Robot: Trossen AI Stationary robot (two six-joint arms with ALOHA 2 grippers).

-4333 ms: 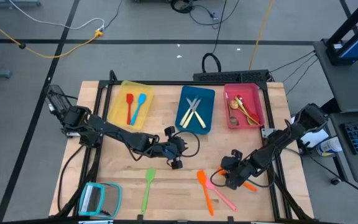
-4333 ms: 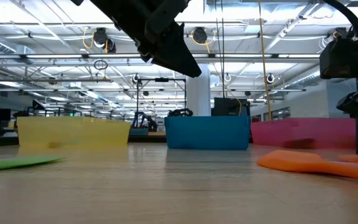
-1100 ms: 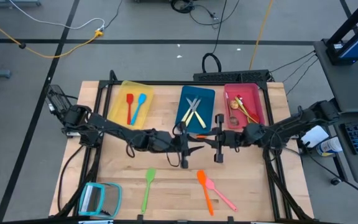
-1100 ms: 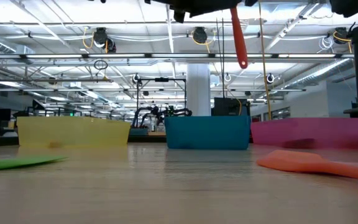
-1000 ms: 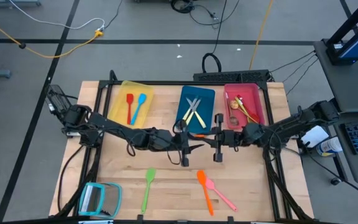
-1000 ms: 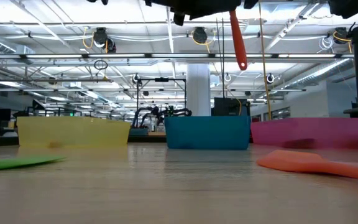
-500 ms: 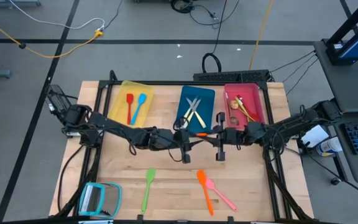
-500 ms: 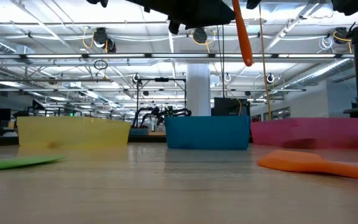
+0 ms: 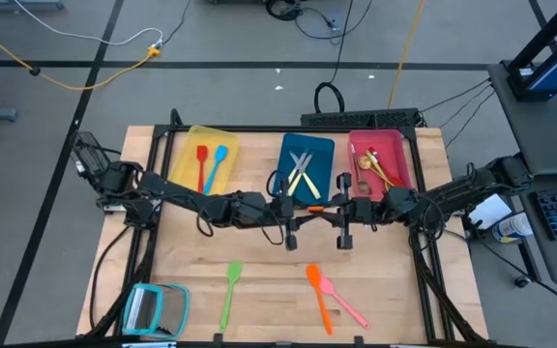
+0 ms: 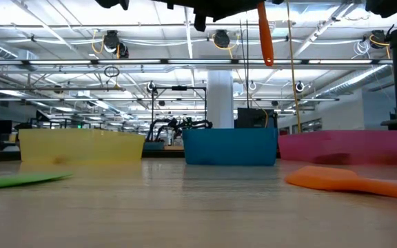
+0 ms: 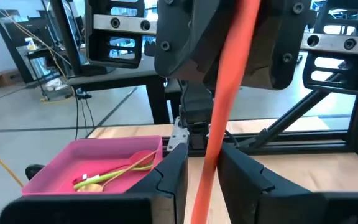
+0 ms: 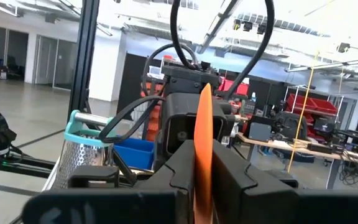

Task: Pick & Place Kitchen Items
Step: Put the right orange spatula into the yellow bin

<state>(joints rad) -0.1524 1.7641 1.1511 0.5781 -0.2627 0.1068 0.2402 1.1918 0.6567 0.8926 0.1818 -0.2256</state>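
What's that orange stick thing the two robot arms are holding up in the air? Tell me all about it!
The orange utensil is slim, smooth and looks like plastic. It is held up above the table, just in front of the blue tray. The right gripper is shut on it, and its handle also runs between the fingers of the left gripper, so both arms meet at it. In the low view its rounded end hangs downward. Its working end points upward.

Three trays in a row along the far table edge [image 9: 259, 280]: left tray [image 9: 184, 159], middle tray [image 9: 320, 177], right tray [image 9: 401, 179], each with utensils inside. On the near side, a spatula [image 9: 229, 291] left, two more utensils [image 9: 325, 294] crossed to the right. In the near left corner, a metal box grater [image 9: 156, 309].
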